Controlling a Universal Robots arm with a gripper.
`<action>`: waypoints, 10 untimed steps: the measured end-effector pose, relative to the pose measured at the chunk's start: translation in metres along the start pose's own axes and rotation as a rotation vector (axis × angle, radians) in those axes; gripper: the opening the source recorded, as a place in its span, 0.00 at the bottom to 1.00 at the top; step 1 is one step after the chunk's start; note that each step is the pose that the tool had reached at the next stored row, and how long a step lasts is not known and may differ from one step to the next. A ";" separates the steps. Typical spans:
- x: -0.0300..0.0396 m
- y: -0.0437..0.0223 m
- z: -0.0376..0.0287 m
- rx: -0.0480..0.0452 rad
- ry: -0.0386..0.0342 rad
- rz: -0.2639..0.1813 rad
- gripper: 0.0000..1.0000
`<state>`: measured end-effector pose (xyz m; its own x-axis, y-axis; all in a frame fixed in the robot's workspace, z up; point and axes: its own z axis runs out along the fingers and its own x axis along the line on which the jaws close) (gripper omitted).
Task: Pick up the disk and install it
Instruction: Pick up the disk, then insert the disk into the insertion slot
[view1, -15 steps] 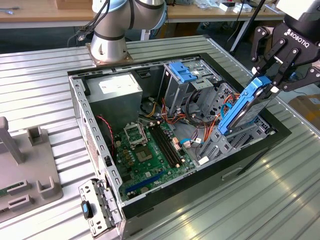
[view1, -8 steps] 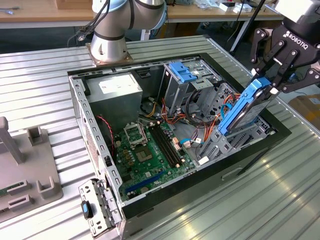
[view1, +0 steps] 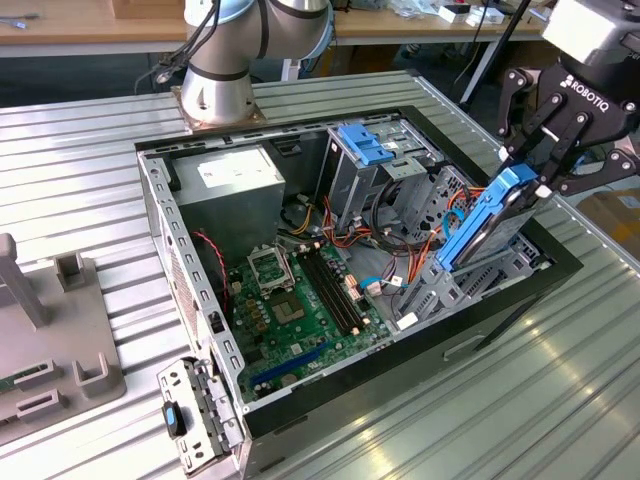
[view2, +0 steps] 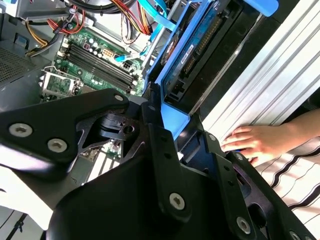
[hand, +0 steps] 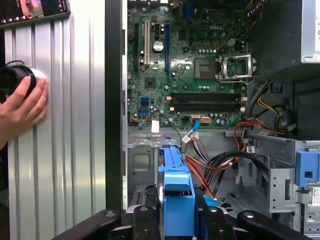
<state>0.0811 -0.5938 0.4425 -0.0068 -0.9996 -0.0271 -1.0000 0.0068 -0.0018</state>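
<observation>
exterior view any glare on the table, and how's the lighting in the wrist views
Exterior view: soft sheen on the table, motherboard evenly lit. Second wrist view: table washed near white, end effector dark against the disk. First wrist view: table streaked bright, power supply shadowed.

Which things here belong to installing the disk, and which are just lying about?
In the job: disk, gripper holding it, open computer case.
Lying about: grey holder, metal bracket, a person's hand.
</observation>
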 end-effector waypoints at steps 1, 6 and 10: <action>0.0004 0.0000 0.0022 0.0001 -0.0003 0.000 0.37; 0.0005 0.0000 0.0035 0.0000 -0.0001 0.000 0.37; 0.0008 0.0000 0.0087 0.0000 -0.0003 0.000 0.37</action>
<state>0.0811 -0.5944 0.4338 -0.0068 -0.9996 -0.0274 -1.0000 0.0069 -0.0018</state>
